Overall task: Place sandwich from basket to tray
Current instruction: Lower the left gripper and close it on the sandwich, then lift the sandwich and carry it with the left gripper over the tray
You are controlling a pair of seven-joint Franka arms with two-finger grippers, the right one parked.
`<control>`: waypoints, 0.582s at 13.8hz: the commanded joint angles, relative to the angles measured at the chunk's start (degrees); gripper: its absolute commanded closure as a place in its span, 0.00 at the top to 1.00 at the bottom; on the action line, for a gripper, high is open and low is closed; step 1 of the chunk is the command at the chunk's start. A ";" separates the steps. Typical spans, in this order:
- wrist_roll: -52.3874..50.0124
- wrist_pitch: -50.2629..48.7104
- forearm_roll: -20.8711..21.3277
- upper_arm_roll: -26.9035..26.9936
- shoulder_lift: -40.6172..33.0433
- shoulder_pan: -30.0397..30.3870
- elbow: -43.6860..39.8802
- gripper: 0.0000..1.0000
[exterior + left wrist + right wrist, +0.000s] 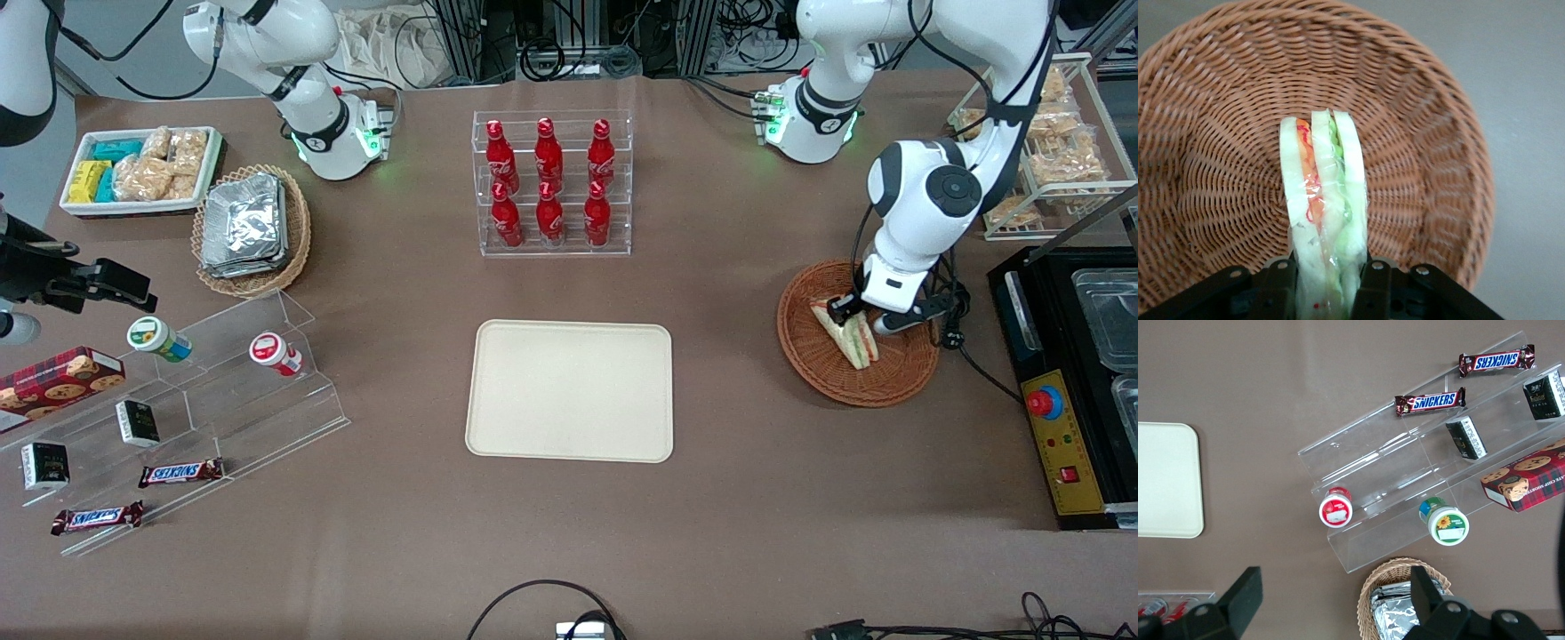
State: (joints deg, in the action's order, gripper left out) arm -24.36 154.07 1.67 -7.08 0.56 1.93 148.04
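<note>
The sandwich [852,336] is a wrapped white-bread wedge with green and orange filling. It rests in the reddish-brown wicker basket [809,356] toward the working arm's end of the table. My left gripper [864,316] is down in the basket with a black finger pressed on each flat side of the sandwich. The left wrist view shows the sandwich [1323,193] standing on edge between the gripper [1328,287] fingers, with the basket [1218,167] weave under it. The cream tray [569,391] lies bare at the table's middle, well apart from the basket, and it also shows in the right wrist view [1165,480].
A clear rack of red bottles [551,187] stands farther from the front camera than the tray. A black machine [1067,391] and a wire rack of bagged snacks [1058,151] stand close beside the basket. A tan basket of foil packets [249,231] and a clear stepped shelf [178,400] are toward the parked arm's end.
</note>
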 commanded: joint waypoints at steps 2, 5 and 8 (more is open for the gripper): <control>3.35 -7.72 1.15 -4.25 -6.01 -0.35 -1.79 0.28; 3.27 -9.32 2.37 -9.78 -6.80 -0.35 -3.63 0.28; 3.53 -9.32 2.46 -13.74 -5.49 -0.26 -7.14 0.28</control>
State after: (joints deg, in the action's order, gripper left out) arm -21.48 146.38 3.21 -19.25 -5.19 1.66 143.62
